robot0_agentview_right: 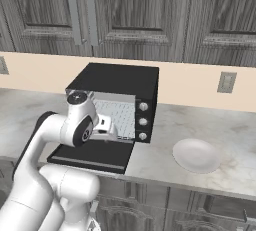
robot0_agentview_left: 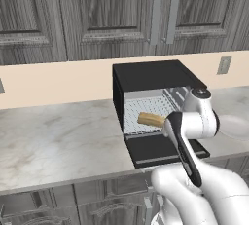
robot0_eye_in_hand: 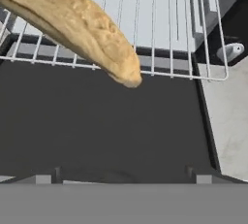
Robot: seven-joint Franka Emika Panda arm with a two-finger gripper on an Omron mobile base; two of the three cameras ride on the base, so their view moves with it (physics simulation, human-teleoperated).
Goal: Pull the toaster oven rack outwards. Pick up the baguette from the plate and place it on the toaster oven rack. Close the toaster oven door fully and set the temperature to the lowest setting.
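Above the dropped toaster oven door (robot0_agentview_left: 163,149), the white arm is reaching forward from the base, its wrist bending down toward the oven's mouth. The gripper (robot0_agentview_right: 111,131) is hanging just in front of the cavity with its jaws spread wide, released and grasping nothing; in the hand view it is looking down at the door's dark flat panel.

The baguette (robot0_eye_in_hand: 72,22) is lying on the toaster oven rack (robot0_eye_in_hand: 164,19), its tapered tan end poking past the rack's near edge and overhanging the door. Its crust is looking golden and mottled. The rack is a silver grid of thin parallel wires with a rounded corner, sitting inside the light grey interior.

The toaster oven (robot0_agentview_right: 120,82) is a black box with three small round knobs (robot0_agentview_right: 143,121) stacked on its right front, standing on a pale marbled counter (robot0_agentview_left: 53,141). To the right of it, well apart, the round white plate (robot0_agentview_right: 196,155) is resting on the counter. Dark wood-grain cabinets (robot0_agentview_left: 97,14) are hanging above a beige wall.
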